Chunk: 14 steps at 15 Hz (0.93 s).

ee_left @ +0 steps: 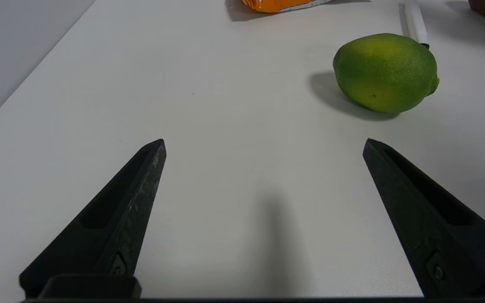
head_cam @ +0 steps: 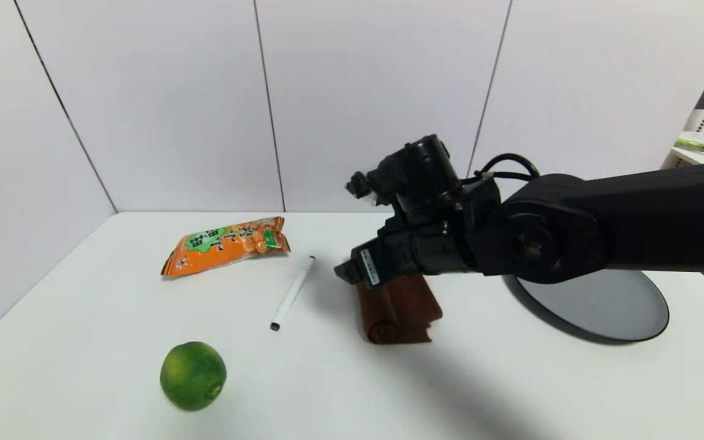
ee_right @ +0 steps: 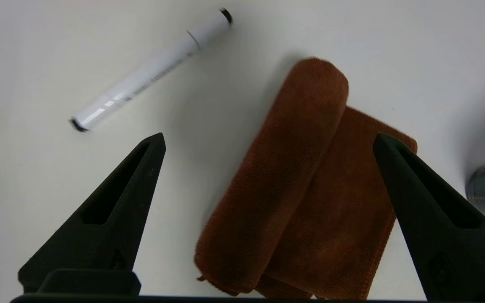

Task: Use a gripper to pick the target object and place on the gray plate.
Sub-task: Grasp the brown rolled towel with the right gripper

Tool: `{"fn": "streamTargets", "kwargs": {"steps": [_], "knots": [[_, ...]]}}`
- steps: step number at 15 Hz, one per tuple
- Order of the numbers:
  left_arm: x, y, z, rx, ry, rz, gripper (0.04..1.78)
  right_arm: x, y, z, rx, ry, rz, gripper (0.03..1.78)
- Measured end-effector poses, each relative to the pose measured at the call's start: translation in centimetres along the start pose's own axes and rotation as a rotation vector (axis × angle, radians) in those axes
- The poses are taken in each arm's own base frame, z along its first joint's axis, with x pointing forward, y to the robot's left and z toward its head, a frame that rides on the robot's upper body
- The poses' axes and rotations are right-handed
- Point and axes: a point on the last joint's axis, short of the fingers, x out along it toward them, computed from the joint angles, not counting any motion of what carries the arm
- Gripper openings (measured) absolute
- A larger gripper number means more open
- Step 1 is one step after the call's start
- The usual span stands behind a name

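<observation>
The dark brown rolled towel [head_cam: 401,311] lies on the white table, left of the gray plate [head_cam: 602,305]. My right arm reaches in from the right, and its gripper [head_cam: 352,274] hangs over the far end of the towel. In the right wrist view the gripper [ee_right: 267,141] is open and empty. The towel [ee_right: 293,189] lies below and between its two fingers, which are clear of it. My left gripper [ee_left: 263,141] is open and empty over bare table near the green fruit; it does not show in the head view.
A green round fruit [head_cam: 193,374] sits at the front left and also shows in the left wrist view [ee_left: 385,73]. An orange snack bag [head_cam: 227,244] lies at the back left. A white pen [head_cam: 293,293] lies just left of the towel and shows in the right wrist view [ee_right: 150,71].
</observation>
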Motion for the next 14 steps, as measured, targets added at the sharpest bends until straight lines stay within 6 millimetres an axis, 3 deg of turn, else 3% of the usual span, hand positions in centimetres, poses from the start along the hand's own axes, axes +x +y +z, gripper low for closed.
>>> {"fn": "streamTargets", "kwargs": {"steps": [3, 13, 14], "knots": [[0.0, 0.0, 0.0, 0.0, 0.0, 0.0, 1.69, 1.6, -0.1, -1.0, -0.009, 0.044, -0.107, 1.7], [0.0, 0.0, 0.0, 0.0, 0.0, 0.0, 1.69, 5.9, -1.0, -3.8, -0.015, 0.159, -0.163, 1.7], [0.0, 0.0, 0.0, 0.001, 0.0, 0.0, 1.69, 6.0, -1.2, -3.9, -0.016, 0.164, -0.164, 1.56]]}}
